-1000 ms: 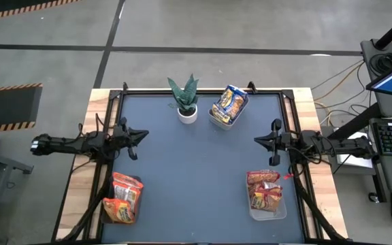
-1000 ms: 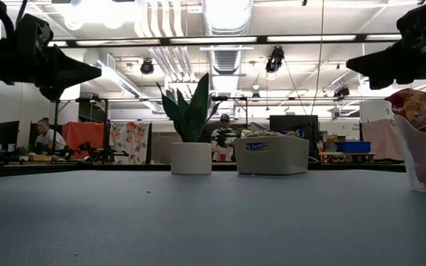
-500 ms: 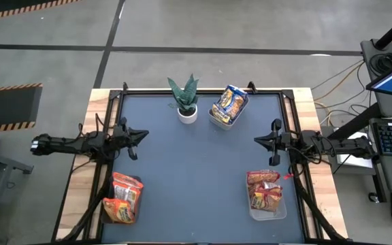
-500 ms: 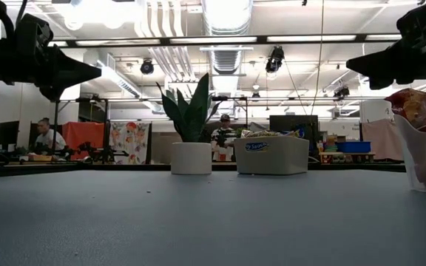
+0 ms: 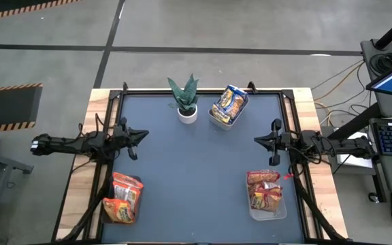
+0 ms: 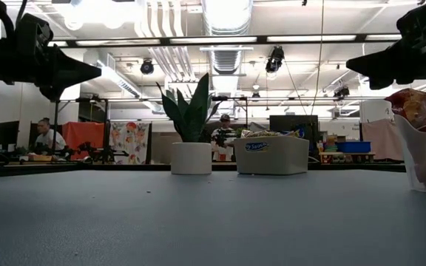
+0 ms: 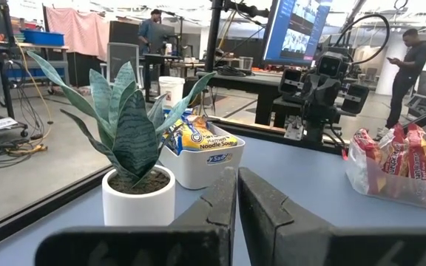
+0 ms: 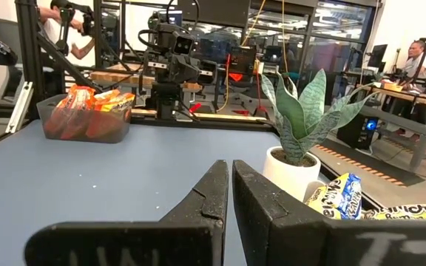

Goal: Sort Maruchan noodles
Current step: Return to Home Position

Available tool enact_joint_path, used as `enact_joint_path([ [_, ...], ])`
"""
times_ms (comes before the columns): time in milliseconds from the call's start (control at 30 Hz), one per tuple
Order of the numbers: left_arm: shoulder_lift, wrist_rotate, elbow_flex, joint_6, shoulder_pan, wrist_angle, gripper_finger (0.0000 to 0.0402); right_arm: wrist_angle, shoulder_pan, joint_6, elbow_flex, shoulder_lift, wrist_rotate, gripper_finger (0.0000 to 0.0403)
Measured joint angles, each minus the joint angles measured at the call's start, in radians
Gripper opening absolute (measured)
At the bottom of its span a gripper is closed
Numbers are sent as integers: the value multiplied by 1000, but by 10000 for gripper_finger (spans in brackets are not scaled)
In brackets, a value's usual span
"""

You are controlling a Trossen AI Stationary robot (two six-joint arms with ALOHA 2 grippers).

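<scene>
Left end effector (image 5: 141, 136) and right end effector (image 5: 258, 140) hovered closed and empty over opposite bench (image 5: 196, 170) edges — orange packets (image 5: 123, 197) sat binned near the left arm, red packets (image 5: 265, 192) near the right, yellow-and-blue packets (image 5: 229, 102) beside the plant (image 5: 185, 99)

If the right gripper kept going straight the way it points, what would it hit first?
Probably the left gripper, facing the right gripper across the table. The high view shows nothing between them; the potted plant stands off that line, though heights are hard to judge.
</scene>
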Motion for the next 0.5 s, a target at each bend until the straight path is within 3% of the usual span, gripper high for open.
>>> enact_joint_path([
  [500, 0, 0, 0, 0, 0, 1, 0, 0, 0, 0, 0, 0, 0, 12],
])
